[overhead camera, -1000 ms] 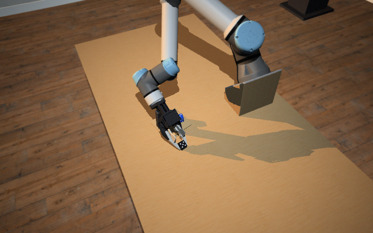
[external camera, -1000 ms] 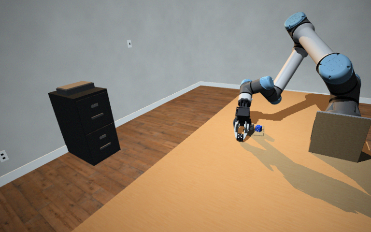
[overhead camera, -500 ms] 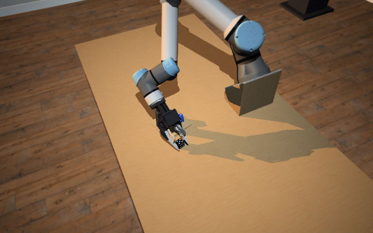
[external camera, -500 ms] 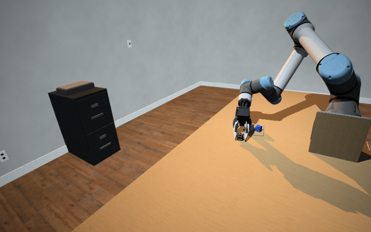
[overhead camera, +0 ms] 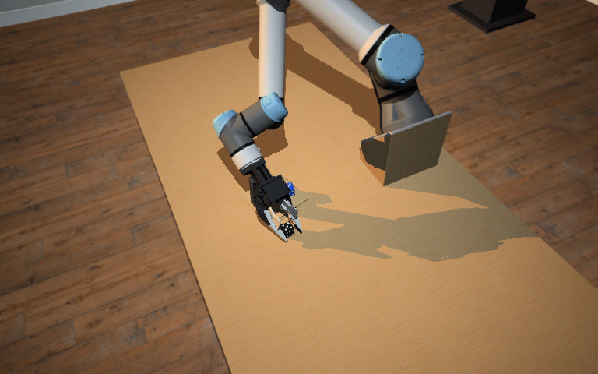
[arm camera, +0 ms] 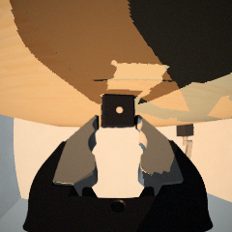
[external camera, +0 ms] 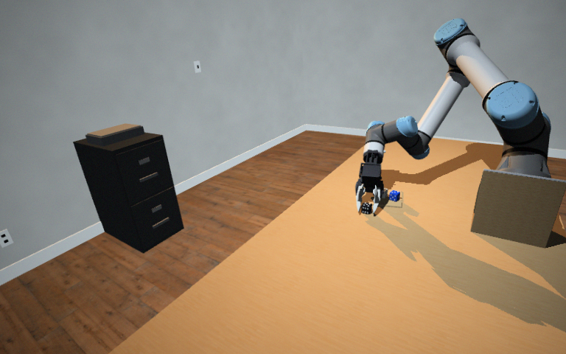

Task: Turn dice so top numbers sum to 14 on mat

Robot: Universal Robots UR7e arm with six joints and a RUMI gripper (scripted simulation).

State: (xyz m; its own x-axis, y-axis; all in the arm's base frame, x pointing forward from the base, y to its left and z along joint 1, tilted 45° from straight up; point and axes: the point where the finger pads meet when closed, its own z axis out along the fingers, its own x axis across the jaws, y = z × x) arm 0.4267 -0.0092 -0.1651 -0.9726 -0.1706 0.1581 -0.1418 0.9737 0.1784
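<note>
Blue die point(overhead camera: 290, 188) point(external camera: 394, 195) outside the wrist view only.
</note>
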